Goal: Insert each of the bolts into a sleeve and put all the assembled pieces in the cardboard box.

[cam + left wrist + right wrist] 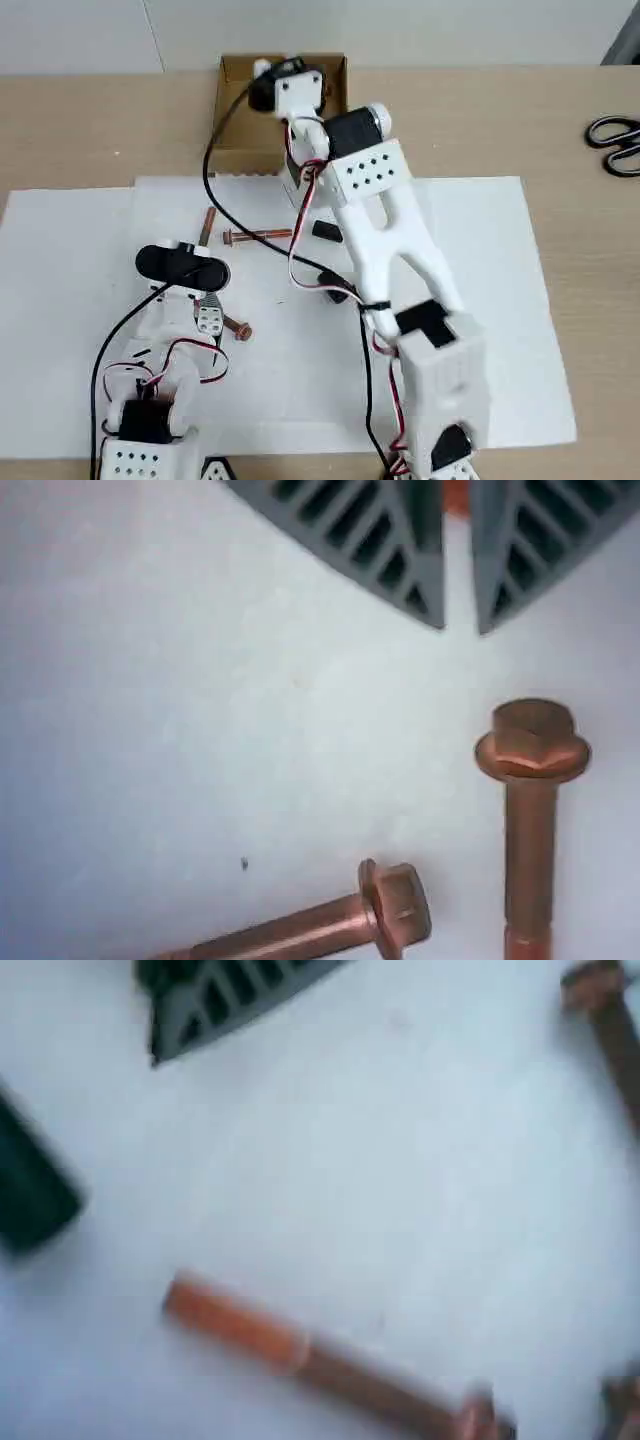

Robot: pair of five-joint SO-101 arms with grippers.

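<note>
Bolts (258, 237) lie paired near the sheet's (480, 300) far edge, just short of the box (236, 120); a third bolt (238, 328) sits nearer the left edge, loose beside the left gripper (458, 625). The right gripper (297, 187) hangs by the far edge — its grip I cannot tell. A shallow pinch could let that bolt twist or drop mid-carry.

From where I stand, the right arm (385, 215) is stretched far out from its base. Its wrist (290, 88) is folded over, so the right claw (215, 1005) hangs beneath it and points down. The left arm (160, 390) is tucked in short, with its wrist (180, 265) just above and behind the left claw (458, 620). That claw hovers low, its jaws drawn almost together. A thin slit shows at the tips, and an orange piece (455, 492) can be seen deeper between them.
</note>
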